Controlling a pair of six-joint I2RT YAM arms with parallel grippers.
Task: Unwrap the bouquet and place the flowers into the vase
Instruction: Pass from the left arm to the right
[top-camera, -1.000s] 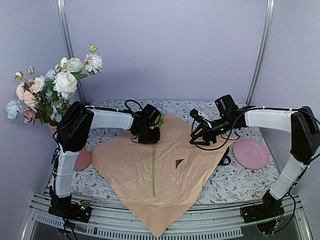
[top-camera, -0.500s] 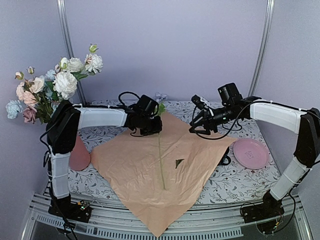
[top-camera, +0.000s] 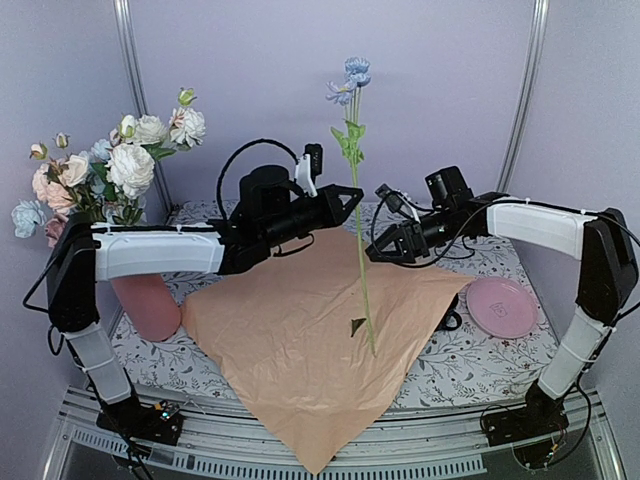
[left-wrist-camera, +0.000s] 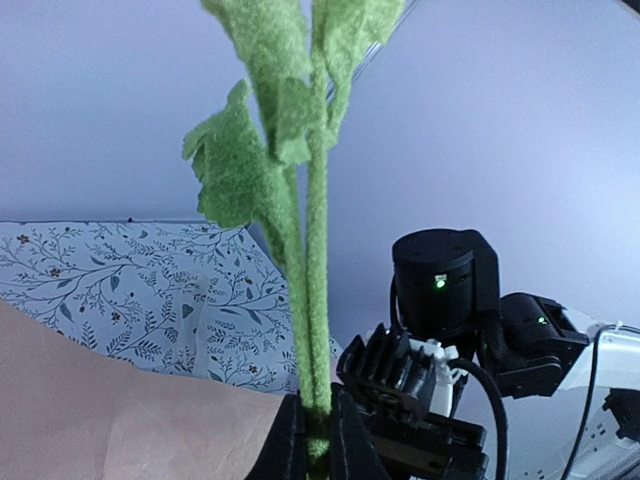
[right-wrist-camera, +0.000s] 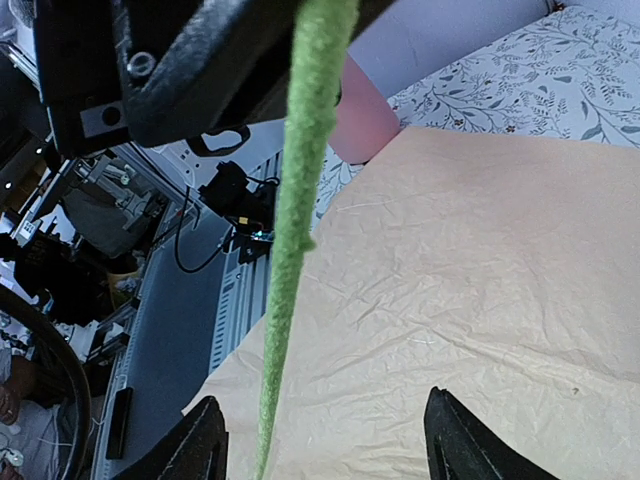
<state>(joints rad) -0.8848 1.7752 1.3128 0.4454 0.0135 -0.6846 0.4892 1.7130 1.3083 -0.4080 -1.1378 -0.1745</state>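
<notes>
Your left gripper (top-camera: 352, 196) was pinched shut on the green stem of a long, blue-bloomed flower (top-camera: 350, 140), holding it upright over the spread-out, crinkled peach wrapping paper (top-camera: 280, 350). Your right gripper (top-camera: 383, 252) stood wide open and empty near the stem. The tall matte pink vase (top-camera: 145, 305) stood at the far left, with pink, cream and blue blooms (top-camera: 130, 165) in it.
</notes>
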